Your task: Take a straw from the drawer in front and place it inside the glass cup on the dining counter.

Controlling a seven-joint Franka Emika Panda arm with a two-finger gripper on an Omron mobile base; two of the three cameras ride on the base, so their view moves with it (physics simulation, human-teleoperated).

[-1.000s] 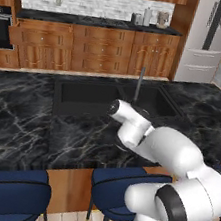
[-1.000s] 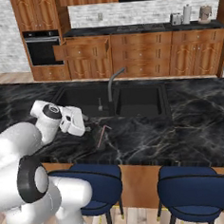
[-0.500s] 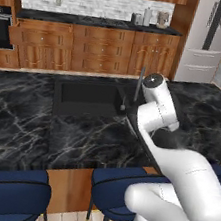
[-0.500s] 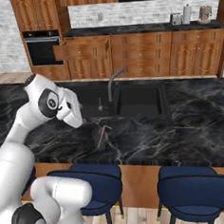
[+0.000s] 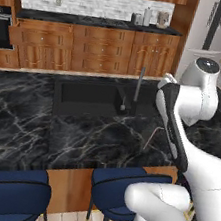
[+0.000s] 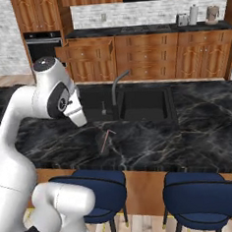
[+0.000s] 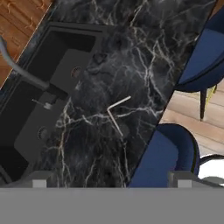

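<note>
Hovered with jaws spread and empty above the dining counter (image 7: 144,52), straw (image 7: 116,114) apparently standing in the faint glass cup (image 6: 102,141), near the sink (image 7: 48,87).

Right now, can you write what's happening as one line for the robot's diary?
straw: in glass cup on dining counter | gripper: open, empty, above the counter | sink: beside the cup

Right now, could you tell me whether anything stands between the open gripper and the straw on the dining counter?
Nothing visible does. In the hand view the gripper looks straight at the straw, which appears to lean in the glass cup on the dining counter. The sink lies off to one side.
</note>
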